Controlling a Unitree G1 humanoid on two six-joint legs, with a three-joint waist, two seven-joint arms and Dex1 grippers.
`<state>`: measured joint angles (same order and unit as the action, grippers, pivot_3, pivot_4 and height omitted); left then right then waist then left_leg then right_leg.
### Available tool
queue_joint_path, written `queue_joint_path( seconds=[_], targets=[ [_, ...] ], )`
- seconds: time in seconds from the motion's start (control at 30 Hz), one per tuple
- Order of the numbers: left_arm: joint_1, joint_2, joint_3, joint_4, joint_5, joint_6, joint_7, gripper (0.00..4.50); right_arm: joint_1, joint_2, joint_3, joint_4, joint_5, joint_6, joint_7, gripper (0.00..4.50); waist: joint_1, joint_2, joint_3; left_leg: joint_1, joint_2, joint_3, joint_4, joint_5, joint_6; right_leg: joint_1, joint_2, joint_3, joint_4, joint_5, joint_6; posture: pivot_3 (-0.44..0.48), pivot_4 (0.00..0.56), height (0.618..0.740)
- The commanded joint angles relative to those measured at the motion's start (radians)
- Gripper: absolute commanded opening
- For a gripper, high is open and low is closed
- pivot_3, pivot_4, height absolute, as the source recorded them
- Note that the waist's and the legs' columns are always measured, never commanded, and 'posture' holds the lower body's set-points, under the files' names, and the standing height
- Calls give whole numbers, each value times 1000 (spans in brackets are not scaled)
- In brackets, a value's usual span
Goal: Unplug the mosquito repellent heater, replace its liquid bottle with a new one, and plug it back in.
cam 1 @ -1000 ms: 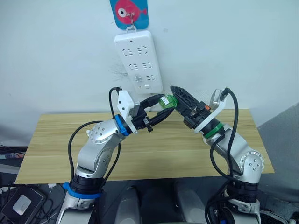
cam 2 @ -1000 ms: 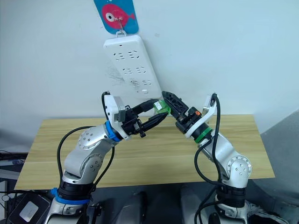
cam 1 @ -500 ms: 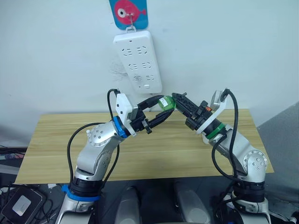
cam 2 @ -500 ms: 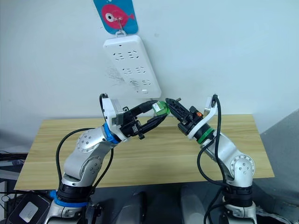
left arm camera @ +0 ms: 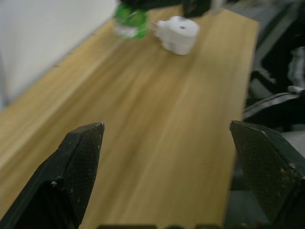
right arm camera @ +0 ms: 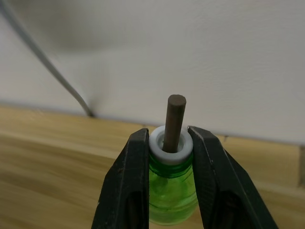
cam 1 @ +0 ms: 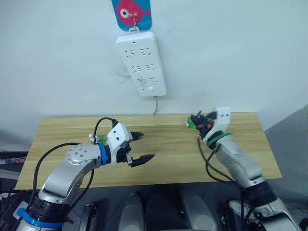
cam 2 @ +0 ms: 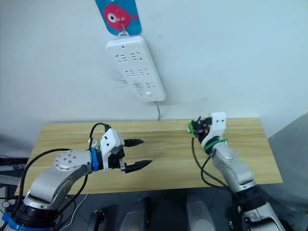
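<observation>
A green liquid bottle [right arm camera: 170, 191] with a white collar and a brown wick [right arm camera: 175, 119] is upright between the fingers of my right gripper [right arm camera: 170, 143], which is shut on its neck. From the head camera, this gripper [cam 1: 196, 121] holds the bottle [cam 1: 190, 123] low over the back right of the table. In the left wrist view, the white mosquito repellent heater [left arm camera: 178, 34] lies on the table beside the bottle [left arm camera: 131, 21]. My left gripper [cam 1: 140, 147] is open and holds nothing, above the front middle of the table.
A white power strip [cam 1: 141, 62] hangs on the wall under a blue fish hook [cam 1: 131, 12], its cable [cam 1: 155, 103] dropping behind the wooden table [cam 1: 168, 163].
Both grippers met at the green bottle above the table's middle. My left arm has since drawn back, down and to the left, and opened. My right gripper carried the bottle right and lower.
</observation>
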<state>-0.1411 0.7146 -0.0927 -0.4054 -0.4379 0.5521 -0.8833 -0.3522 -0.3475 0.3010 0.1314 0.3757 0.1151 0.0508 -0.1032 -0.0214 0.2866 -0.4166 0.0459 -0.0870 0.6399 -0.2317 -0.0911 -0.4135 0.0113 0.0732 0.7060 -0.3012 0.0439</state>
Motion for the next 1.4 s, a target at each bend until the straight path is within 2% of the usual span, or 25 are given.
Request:
queue_joint_path(
  seconds=[0.03, 0.17, 0.3, 0.37, 0.5, 0.53, 0.67, 0.8, 0.87, 1.07, 1.23, 1.4],
  targets=[
    [10, -3, -1, -55, -19, 42, 15, 4500, -60, 61, -15, 179, -143, -206, 43, 838, 3, 0, 0, 0, 0, 0, 0, 0, 0, 0, 0, 0, 0, 0, 0, -57, 254, 740],
    [25, -18, -6, -55, 1, 37, 39, 4500, -114, 121, -35, 385, -230, -325, 82, 838, 14, 0, 0, 0, 0, 0, 0, 0, 0, 0, 0, 0, 2, 0, 0, -51, 259, 740],
    [34, -44, -7, -53, 6, 32, 64, 4500, -132, 167, -91, 500, -243, -381, 115, 838, 22, 0, 0, 1, 0, 0, 1, 0, 0, 0, -1, 0, 2, 0, 0, -49, 258, 740],
    [38, -60, 0, -57, 4, 24, 75, 4500, -126, 181, -125, 509, -232, -397, 131, 1633, 23, 0, 0, 0, 0, 0, 1, 0, 0, 0, -1, 0, 3, 0, 0, -51, 256, 740],
    [45, -95, 34, -62, -23, 29, 104, 4500, -90, 195, -175, 440, -203, -387, 176, 2724, 23, 0, 0, 1, -1, 0, 3, 0, 0, 1, -2, 0, 5, 0, 0, -57, 257, 740],
    [57, -99, 44, -69, -22, 26, 112, 4500, -70, 194, -180, 394, -200, -374, 189, 3165, 22, 0, 0, 1, -1, 0, 3, 0, 0, 1, -2, 0, 5, 0, 0, -58, 258, 740],
    [174, -149, 135, -88, -11, -7, 207, 4500, 21, 151, -159, 122, -185, -220, 269, 4468, 19, 0, 0, 1, 0, 0, 2, 0, 0, 0, -2, 0, 5, 0, 0, -50, 266, 740],
    [350, -211, 227, -79, 51, -131, 291, 4500, 65, 27, -49, -206, -173, -10, 458, 4468, 19, 0, 0, 2, 0, -1, 3, 0, 0, 1, -2, 0, 6, 0, -1, -44, 268, 740],
    [434, -249, 275, -58, 50, -205, 301, 4500, 48, -18, -17, -314, -157, 81, 521, 4468, 20, 0, 0, 3, 0, 0, 3, 0, 0, 1, -2, 1, 6, 0, -1, -38, 268, 740],
    [617, -309, 427, 75, 47, -358, 301, 4500, -80, -59, 79, -452, -170, 291, 631, 4468, 29, 0, 0, 3, -1, -2, 3, 0, 0, 3, -2, -1, 5, -1, -1, 3, 266, 740],
    [626, -287, 445, 195, 82, -412, 280, 4500, -165, -38, 111, -473, -188, 400, 634, 4468, 50, -1, 0, 3, -1, -2, 3, 0, 0, 3, -2, -1, 3, -1, -1, 25, 277, 740],
    [501, -281, 446, 258, 84, -400, 311, 4500, -188, 25, 94, -516, -171, 538, 582, 4468, 73, -1, 2, 2, -1, -2, 3, 0, 0, 3, -2, -2, 2, -1, -1, 17, 313, 740]
  ],
)
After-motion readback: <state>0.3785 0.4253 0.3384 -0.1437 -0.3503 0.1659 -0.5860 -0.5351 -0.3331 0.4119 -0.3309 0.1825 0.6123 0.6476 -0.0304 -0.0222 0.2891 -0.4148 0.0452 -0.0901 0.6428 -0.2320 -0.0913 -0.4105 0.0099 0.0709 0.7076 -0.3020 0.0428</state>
